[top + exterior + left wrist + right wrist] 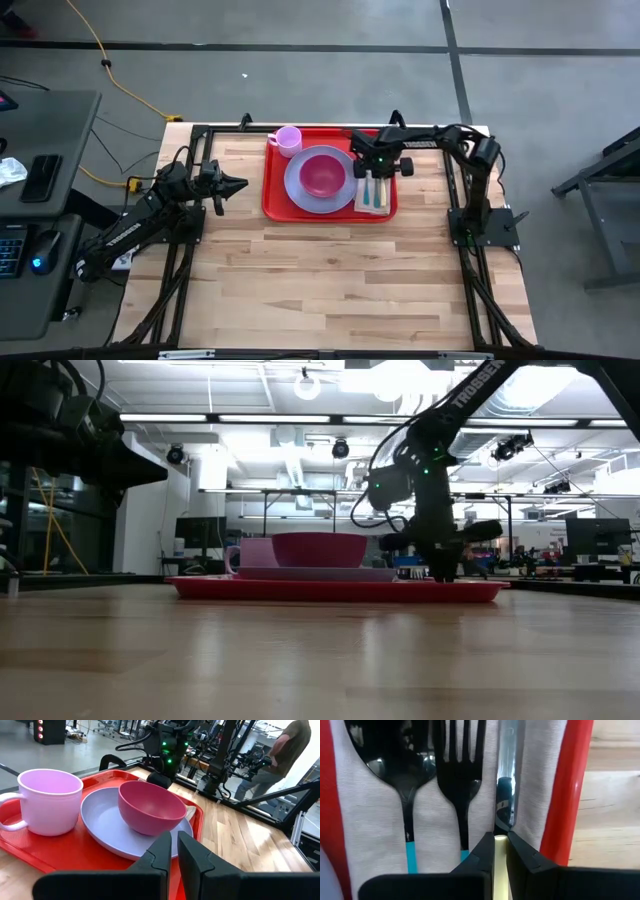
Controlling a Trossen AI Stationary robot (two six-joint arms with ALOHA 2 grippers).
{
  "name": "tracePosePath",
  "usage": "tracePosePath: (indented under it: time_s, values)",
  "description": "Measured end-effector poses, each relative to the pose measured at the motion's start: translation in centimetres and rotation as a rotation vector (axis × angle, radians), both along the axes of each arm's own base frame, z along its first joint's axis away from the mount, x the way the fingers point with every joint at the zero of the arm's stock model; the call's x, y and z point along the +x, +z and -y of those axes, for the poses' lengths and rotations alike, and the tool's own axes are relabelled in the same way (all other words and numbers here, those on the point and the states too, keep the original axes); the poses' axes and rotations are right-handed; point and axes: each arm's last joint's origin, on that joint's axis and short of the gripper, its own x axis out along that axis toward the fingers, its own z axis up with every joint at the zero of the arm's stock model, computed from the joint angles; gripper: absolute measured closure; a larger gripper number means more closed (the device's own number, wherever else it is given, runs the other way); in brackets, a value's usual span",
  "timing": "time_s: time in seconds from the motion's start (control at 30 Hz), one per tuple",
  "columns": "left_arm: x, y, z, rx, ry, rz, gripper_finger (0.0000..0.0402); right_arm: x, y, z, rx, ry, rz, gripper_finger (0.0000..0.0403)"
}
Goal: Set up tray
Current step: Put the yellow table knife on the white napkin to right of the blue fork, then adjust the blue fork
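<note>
Tray [272, 196] on desk [330, 290], far centre, long axis running 9-to-3 in your high view. Right gripper [500, 837] fingers pinch knife [506, 770] handle, lowered onto napkin [375, 820] beside fork [460, 765] and spoon [385, 750], likely squaring it up. Left gripper [172, 851] waits at tray's 9 o'clock, fingers nearly together, empty.

Red tray [272, 190] sits toward the far middle of the wooden desk [330, 280]. On it, a lavender plate [296, 190] with a magenta bowl [322, 173] inside, a pink mug [289, 140] at the far left corner, and a napkin [372, 197] with teal-handled cutlery [371, 190] along the right side. The right end effector [379, 168] hangs over the cutlery's far end. The left end effector [238, 184] waits just left of the tray, pointing at it.
</note>
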Motion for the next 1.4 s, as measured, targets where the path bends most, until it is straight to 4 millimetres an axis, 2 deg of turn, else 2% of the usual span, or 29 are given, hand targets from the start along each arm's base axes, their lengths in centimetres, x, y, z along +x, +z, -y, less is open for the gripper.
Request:
tracePosePath:
  time_s: [0.13, 0.4, 0.73, 0.9, 1.4]
  values:
    - [0.0, 0.0, 0.0, 0.019, -0.004, -0.004, 0.0339, -0.3, -0.9, -0.6, 0.018, -0.022, 0.01, 0.0391]
    - [0.0, 0.0, 0.0, 0.052, -0.007, -0.01, 0.0339, 0.3, -0.1, -0.5, 0.0, 0.034, 0.014, 0.0389]
    - [0.0, 0.0, 0.0, 0.097, -0.011, -0.021, 0.0339, 1.1, 0.7, 0.0, -0.024, 0.072, 0.038, 0.0314]
    - [0.0, 0.0, 0.0, 0.096, -0.011, -0.022, 0.0339, 1.1, 0.7, 0.0, -0.012, 0.077, 0.042, 0.0293]
    - [0.0, 0.0, 0.0, 0.092, -0.014, -0.021, 0.0339, 0.7, 0.8, -0.3, 0.032, 0.085, 0.001, 0.0289]
